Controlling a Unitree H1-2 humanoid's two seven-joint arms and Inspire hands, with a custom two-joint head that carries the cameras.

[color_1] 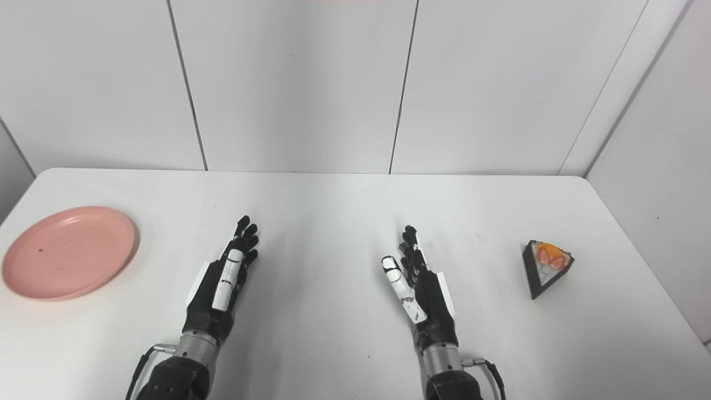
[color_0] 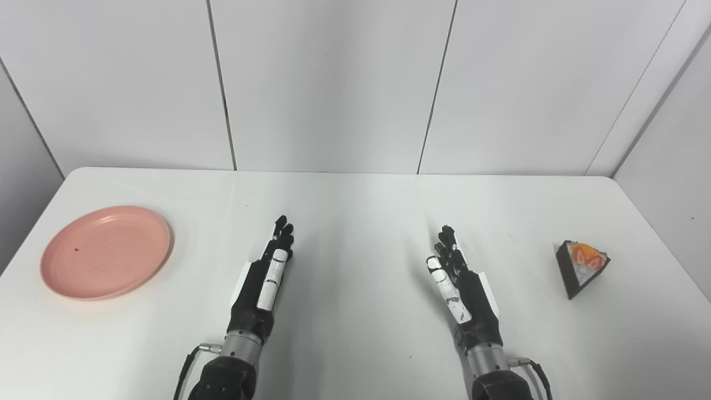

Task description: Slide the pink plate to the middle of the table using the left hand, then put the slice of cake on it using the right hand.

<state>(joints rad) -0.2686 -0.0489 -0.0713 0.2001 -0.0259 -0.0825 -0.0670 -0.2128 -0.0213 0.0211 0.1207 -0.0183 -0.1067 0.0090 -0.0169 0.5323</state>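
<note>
Both head cameras look steeply down and forward from above the table's near edge toward its far edge and the wall panels, set side by side, sharing nearly the whole tabletop, the right eye view losing the left edge.

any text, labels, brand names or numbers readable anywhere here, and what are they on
None: no readable text, label, brand or number in either view.
pink plate: plain, only a small dark speck.
slice of cake: fruit topping, no label.
left hand and right hand: black and white, unmarked.
table and wall panels: blank.
</note>
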